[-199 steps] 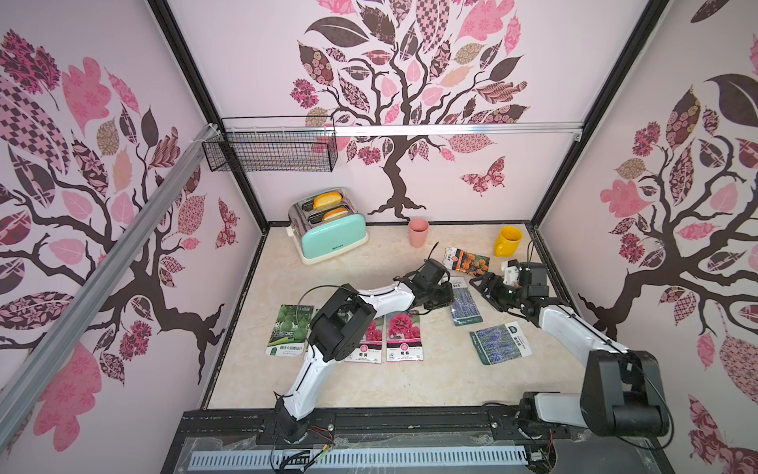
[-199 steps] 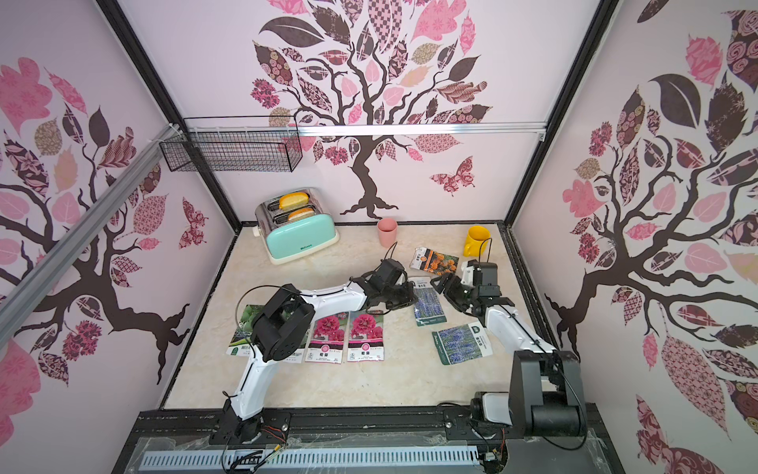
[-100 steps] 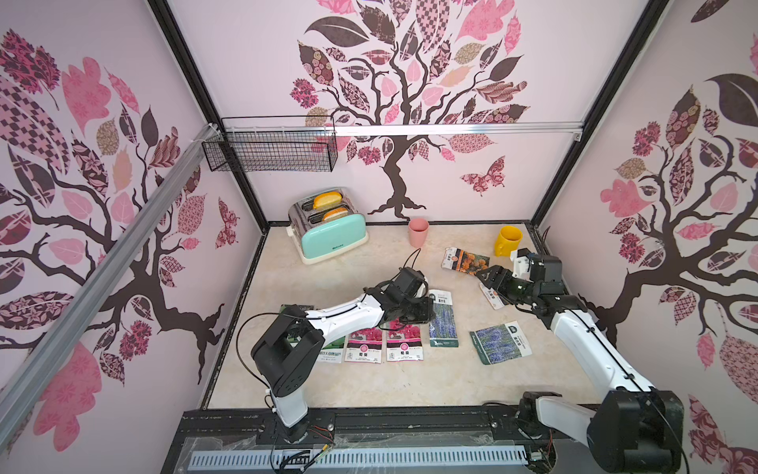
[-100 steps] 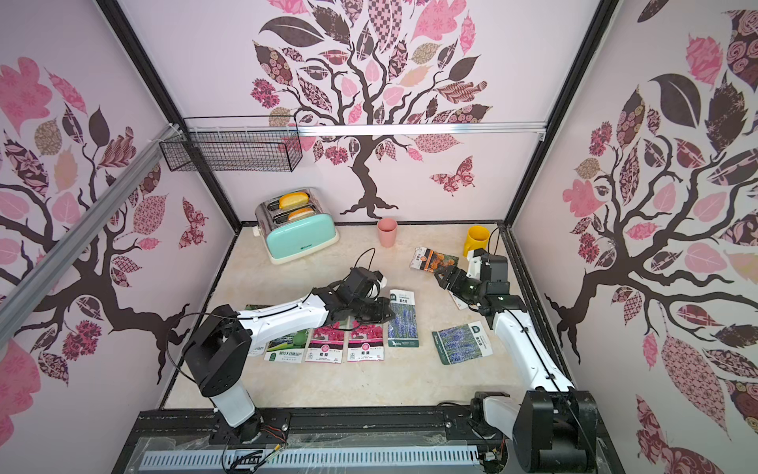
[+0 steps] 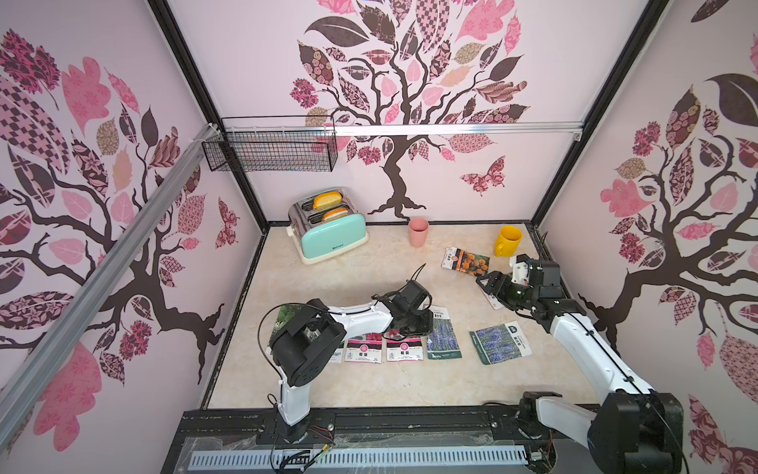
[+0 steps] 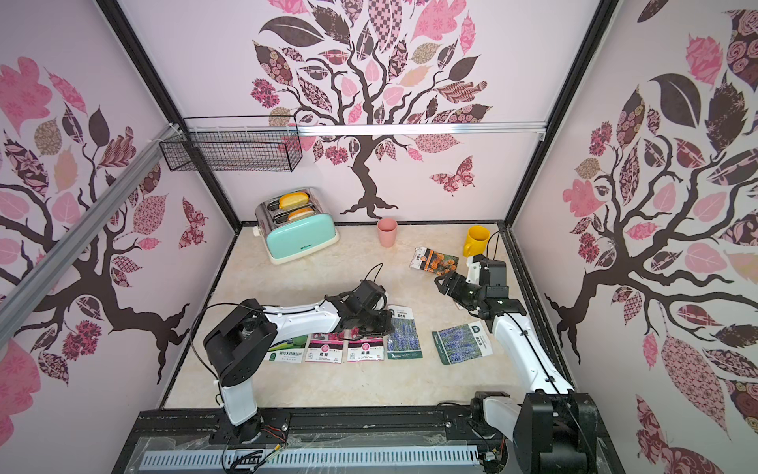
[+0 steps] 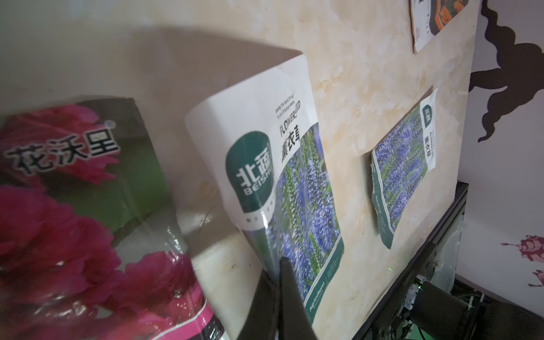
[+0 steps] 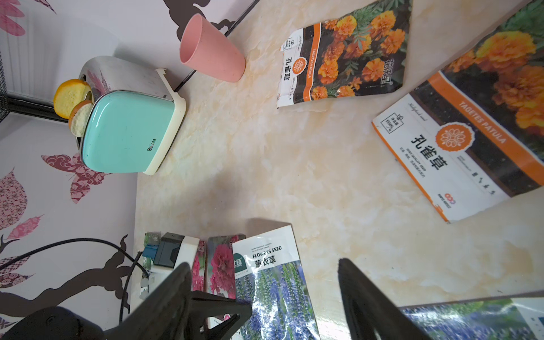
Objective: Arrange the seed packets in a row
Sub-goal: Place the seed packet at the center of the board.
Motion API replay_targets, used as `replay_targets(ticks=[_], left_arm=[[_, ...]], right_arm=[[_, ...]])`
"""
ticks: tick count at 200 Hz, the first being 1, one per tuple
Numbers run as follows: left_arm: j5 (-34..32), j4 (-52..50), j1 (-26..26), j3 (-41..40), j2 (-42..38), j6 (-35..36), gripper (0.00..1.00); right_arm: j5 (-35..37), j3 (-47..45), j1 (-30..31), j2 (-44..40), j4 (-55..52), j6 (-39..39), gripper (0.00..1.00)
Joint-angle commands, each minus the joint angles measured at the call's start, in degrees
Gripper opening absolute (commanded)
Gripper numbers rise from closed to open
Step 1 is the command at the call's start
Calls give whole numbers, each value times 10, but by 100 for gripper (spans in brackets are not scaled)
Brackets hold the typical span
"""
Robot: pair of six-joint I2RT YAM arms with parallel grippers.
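Seed packets lie along the table's front: a green gourd packet (image 6: 287, 353) half under my left arm, two pink flower packets (image 5: 363, 349) (image 5: 404, 349), then a lavender packet (image 5: 443, 338). My left gripper (image 5: 426, 324) is shut on that lavender packet (image 7: 306, 188), pinching its edge, as the left wrist view (image 7: 275, 266) shows. A second lavender packet (image 5: 500, 342) lies askew to the right. One marigold packet (image 5: 465, 260) lies at the back. Another marigold packet (image 8: 471, 132) lies beneath my open, empty right gripper (image 5: 486, 283).
A mint toaster (image 5: 330, 230) with bread stands at the back left. Beside the back wall stand a pink cup (image 5: 418, 232) and a yellow mug (image 5: 507, 240). A wire basket (image 5: 270, 147) hangs on the wall. The black frame rail (image 5: 369, 418) runs along the front edge.
My left gripper has dragged the lavender packet forward and left, next to the pink flower packets. The right gripper stayed near the back right, still open.
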Motion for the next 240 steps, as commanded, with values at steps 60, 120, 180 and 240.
replay_targets(ticks=[60, 120, 180, 240], left_arm=[[-32, -55, -6, 45, 7, 37, 19], [-79, -128, -6, 95, -22, 80, 41], [-95, -123, -7, 123, -43, 118, 53], [-13, -55, -7, 148, 27, 136, 55]], right_arm=[[12, -5, 2, -10, -2, -15, 83], [31, 0, 2, -24, -12, -19, 90], [37, -33, 2, -43, 13, 16, 100], [39, -59, 1, -54, 17, 30, 100]])
